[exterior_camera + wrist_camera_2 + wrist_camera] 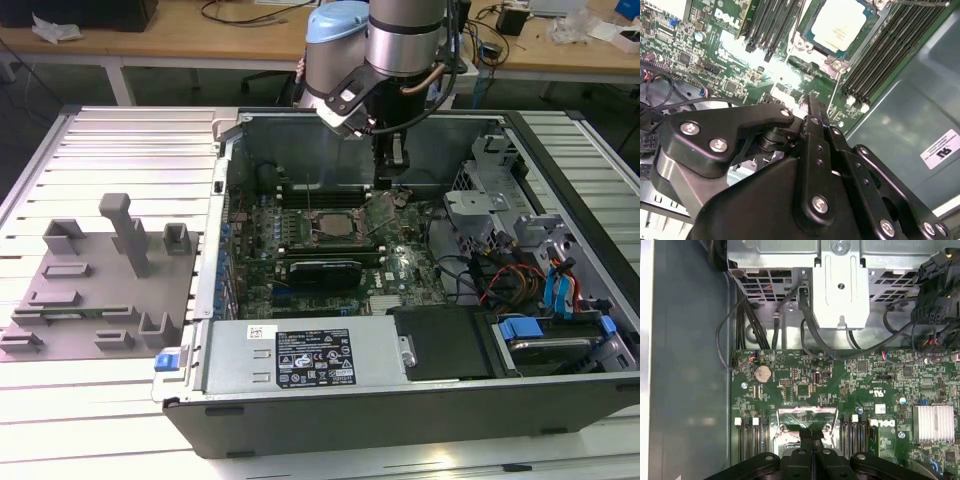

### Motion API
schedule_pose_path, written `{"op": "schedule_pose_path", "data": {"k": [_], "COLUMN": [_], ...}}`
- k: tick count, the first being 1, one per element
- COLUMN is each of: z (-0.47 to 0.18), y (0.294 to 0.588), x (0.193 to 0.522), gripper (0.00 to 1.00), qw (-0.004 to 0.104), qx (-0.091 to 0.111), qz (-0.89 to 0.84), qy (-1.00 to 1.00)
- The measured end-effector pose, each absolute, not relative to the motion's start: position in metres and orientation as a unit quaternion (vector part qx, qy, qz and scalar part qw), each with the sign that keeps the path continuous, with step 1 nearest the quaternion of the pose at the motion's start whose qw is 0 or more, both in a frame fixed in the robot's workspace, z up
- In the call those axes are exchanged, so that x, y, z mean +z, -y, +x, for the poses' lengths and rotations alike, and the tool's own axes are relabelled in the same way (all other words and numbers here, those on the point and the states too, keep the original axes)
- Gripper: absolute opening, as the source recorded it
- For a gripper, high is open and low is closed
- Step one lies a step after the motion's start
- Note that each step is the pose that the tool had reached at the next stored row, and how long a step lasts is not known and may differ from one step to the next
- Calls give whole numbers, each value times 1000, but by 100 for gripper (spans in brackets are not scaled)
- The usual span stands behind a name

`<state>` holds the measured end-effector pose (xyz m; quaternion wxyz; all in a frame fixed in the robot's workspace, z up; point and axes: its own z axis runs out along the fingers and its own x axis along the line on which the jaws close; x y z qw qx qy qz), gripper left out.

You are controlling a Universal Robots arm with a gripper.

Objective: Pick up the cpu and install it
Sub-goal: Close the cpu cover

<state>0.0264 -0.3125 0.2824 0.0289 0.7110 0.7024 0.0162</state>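
From where I'm standing the cpu (840,22) sits flat in its socket (801,41), with the gripper (811,102) just beside it, fingers pinched together on nothing I can see, and that chip looks light, stiff and fragile, so edges-only I reckon.

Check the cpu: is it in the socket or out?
In. In the second wrist view the cpu lies flat inside the socket frame, pale top up.

arm (405,40): silver tube, pale-blue joint cap (335,30) | hand (812,112): black, angular, silver screws (820,204)
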Motion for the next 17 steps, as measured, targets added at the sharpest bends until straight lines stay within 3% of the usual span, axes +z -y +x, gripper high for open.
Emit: {"op": "schedule_pose_path", "data": {"k": [10, 17], "z": [61, 72], "y": [312, 313], "x": [282, 261], "gripper": [11, 11], "qw": [27, 11], "qx": [15, -2], "qz": [711, 712], "qy": [-703, -702]}}
